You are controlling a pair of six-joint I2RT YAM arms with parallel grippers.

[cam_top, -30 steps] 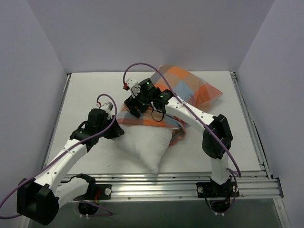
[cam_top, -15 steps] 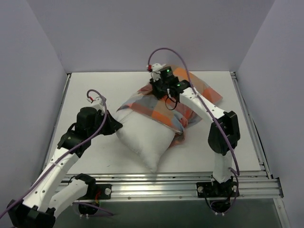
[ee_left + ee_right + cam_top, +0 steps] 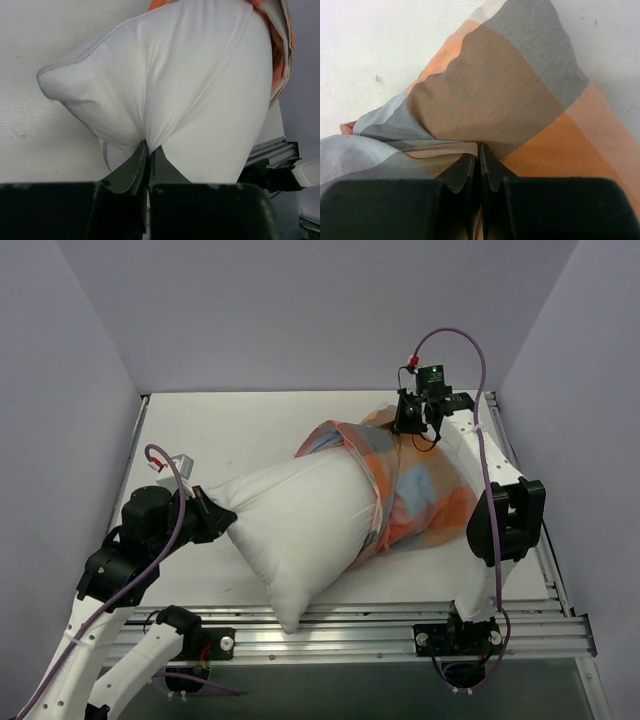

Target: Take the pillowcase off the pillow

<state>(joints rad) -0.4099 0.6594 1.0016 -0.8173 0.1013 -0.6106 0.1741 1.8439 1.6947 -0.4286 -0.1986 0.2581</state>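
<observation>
Top external view has the pillow [image 3: 300,530] held slantwise, its bare end lifted off the table [image 3: 210,430]. Its bare white half points toward my left side, and its far half is inside the pillowcase [image 3: 425,490], whose open hem is bunched around the pillow's middle.

My left gripper [image 3: 213,516] is clamped on the pillow's bare end. The left wrist camera shows both fingers pinched together on a fold of white cloth, with creases fanning out from the pinch. My right gripper [image 3: 410,422] is closed on the pillowcase at its rear edge, toward the right rear of the table. The right wrist camera shows the fingers nipped on a tuck of brown and orange check.

I judge both things soft and light. The pillow is plump stuffing in a thin shell, so a pinch takes only the skin while the filling shifts. A corner or seam is the best hold, since the cloth there is doubled and less likely to slide out.

The pillowcase is thin and limp. It should stretch along the pull and drag on the pillow by friction, not slip off freely. Holding it at the rear edge works only if I have the case cloth alone, with no pillow caught beneath, and that looks to be so in these views. Nothing is fragile; the risk is a slipped hold.
</observation>
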